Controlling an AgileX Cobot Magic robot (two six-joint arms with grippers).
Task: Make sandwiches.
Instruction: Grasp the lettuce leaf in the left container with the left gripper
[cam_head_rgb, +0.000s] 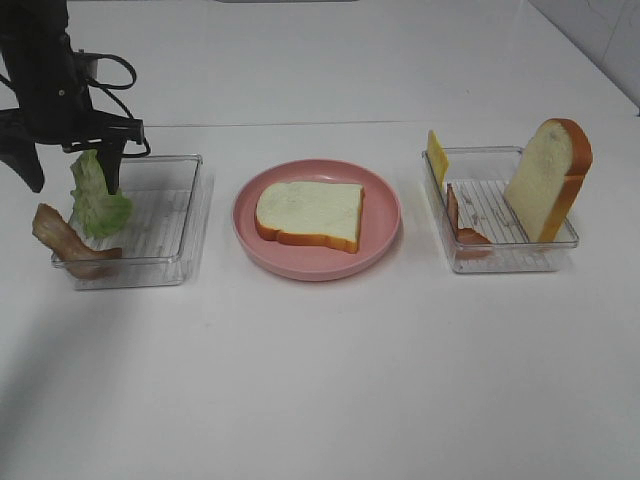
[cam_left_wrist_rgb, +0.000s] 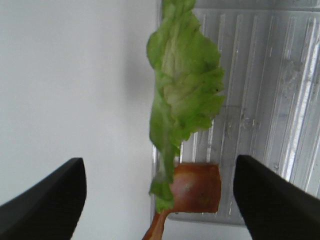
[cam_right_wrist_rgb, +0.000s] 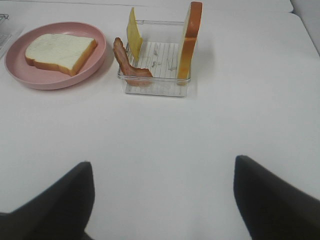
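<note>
Our left gripper hung with jaws spread above the lettuce leaf standing at the left tray's edge, our right gripper likewise spread and empty. We feared a shallow pinch might drop the floppy leaf or snag the bacon strip just beside it.

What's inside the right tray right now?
The right tray holds a cheese slice, a bacon strip and an upright bread slice. The bread hides the tray's far right corner.
</note>
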